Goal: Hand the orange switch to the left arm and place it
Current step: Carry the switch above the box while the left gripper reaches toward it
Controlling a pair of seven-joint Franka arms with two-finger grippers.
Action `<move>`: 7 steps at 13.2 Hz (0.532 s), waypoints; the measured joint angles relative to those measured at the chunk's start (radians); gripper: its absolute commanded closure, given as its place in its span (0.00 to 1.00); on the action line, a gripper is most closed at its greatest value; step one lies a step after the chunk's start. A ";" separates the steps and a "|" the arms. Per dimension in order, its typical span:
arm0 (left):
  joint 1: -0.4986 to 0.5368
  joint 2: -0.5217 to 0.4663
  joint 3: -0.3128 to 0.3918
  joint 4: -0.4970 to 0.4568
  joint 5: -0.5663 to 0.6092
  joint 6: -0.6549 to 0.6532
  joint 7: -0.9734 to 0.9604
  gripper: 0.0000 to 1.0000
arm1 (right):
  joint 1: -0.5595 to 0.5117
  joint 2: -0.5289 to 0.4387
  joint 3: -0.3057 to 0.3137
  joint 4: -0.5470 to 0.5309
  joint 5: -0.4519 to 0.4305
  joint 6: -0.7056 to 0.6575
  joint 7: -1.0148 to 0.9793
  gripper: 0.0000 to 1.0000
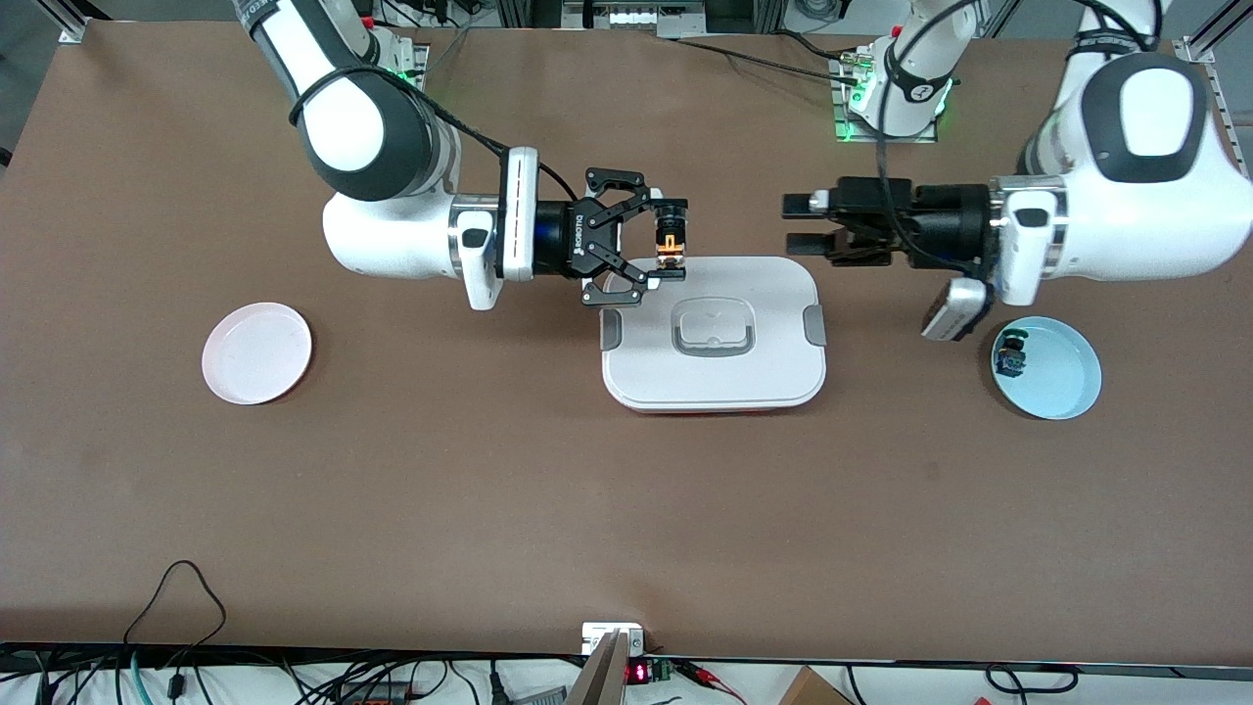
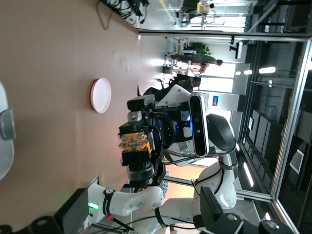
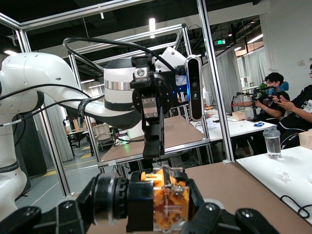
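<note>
Aluminium framing (image 3: 213, 78), ceiling striplights (image 3: 152, 24), white desk (image 3: 287, 168)

The box (image 1: 715, 392) sits mid-surface (image 1: 489, 490) between two plates, one (image 1: 256, 352) toward the right arm's end, the other (image 1: 1057, 377), holding a small switch (image 1: 1011, 357), toward the left arm's end.

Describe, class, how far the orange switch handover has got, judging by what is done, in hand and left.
Done: the right gripper has lifted the orange switch and is shut on it over the box. In hand: the open left gripper faces it across a gap. Left: the handover itself and setting the switch down.
</note>
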 measured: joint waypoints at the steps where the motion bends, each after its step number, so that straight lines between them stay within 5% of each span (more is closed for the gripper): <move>1: 0.000 0.000 -0.018 -0.018 -0.011 0.032 0.054 0.00 | 0.000 0.000 -0.001 0.000 0.001 0.001 0.000 1.00; 7: -0.003 0.001 -0.097 -0.079 -0.064 0.154 0.116 0.00 | 0.000 0.000 -0.002 0.001 0.007 0.006 0.001 1.00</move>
